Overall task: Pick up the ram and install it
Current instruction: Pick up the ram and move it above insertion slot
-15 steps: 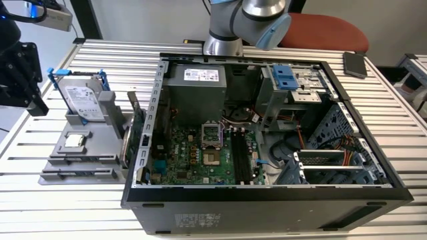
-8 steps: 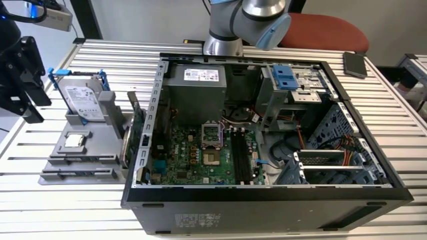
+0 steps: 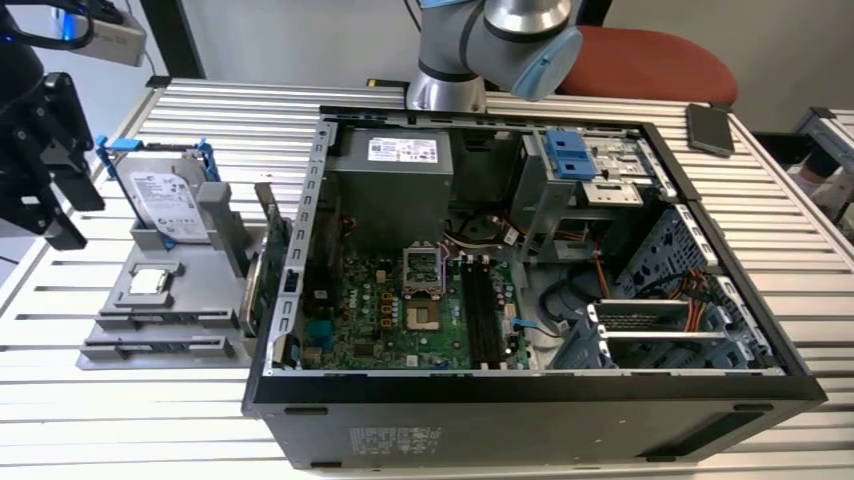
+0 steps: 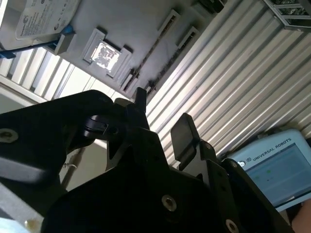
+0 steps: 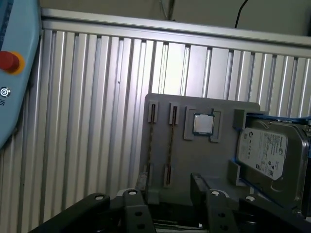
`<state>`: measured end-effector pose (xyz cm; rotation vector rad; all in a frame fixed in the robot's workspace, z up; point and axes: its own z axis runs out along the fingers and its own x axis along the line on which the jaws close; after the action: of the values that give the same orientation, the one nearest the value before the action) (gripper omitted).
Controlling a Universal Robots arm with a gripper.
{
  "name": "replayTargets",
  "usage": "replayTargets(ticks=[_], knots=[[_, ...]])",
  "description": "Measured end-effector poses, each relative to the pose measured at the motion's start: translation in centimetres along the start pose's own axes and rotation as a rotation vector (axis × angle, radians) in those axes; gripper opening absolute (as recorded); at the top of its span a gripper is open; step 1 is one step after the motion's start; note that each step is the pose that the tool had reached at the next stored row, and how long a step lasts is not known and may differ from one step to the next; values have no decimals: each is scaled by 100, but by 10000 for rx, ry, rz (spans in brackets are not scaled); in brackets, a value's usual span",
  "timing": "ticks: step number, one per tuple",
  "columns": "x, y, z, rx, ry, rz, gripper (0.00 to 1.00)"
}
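In the first wrist view, the ram (image 5: 171,145) shows as a thin dark stick standing on edge in a slot of the grey holder (image 5: 194,160), with a second like stick (image 5: 151,141) in the slot beside it. My gripper (image 5: 170,187) hovers over the holder's near end, open, with nothing between its fingers. The second wrist view shows the same open gripper (image 4: 163,116), its black fingers (image 4: 183,131) apart, with the holder (image 4: 141,24) beyond. In the exterior view the gripper (image 3: 54,215) hangs above the table at the exterior view's left, beside the holder (image 3: 160,300). The motherboard's black memory slots (image 3: 481,310) lie inside the open computer case (image 3: 534,385).
On the holder sit a processor chip (image 5: 203,124) and a silver hard drive in a blue frame (image 5: 269,155). A green expansion card (image 3: 274,270) stands between holder and case. A teach pendant (image 4: 272,170) lies on the ribbed metal table (image 5: 97,97). The arm's base (image 3: 454,80) stands behind the case.
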<state>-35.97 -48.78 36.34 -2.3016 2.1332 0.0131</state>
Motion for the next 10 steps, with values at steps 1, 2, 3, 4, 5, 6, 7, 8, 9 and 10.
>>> replayTargets(ticks=[1, 2, 3, 4, 5, 6, 7, 8, 9, 10], knots=[[0, 0, 13, -1, 1, 34, 100], [0, 0, 31, -1, 2, 64, 100], [1, 0, 49, -1, 2, 89, 100], [1, 0, 66, -1, 2, 111, 100], [1, 0, 85, 0, 1, 127, 100], [1, -1, 104, 0, 1, 139, 100], [1, -1, 122, 0, 1, 150, 100], [1, -1, 140, 0, 1, 157, 100], [1, -1, 158, 0, 1, 160, 100], [1, -1, 176, 0, 1, 165, 100]])
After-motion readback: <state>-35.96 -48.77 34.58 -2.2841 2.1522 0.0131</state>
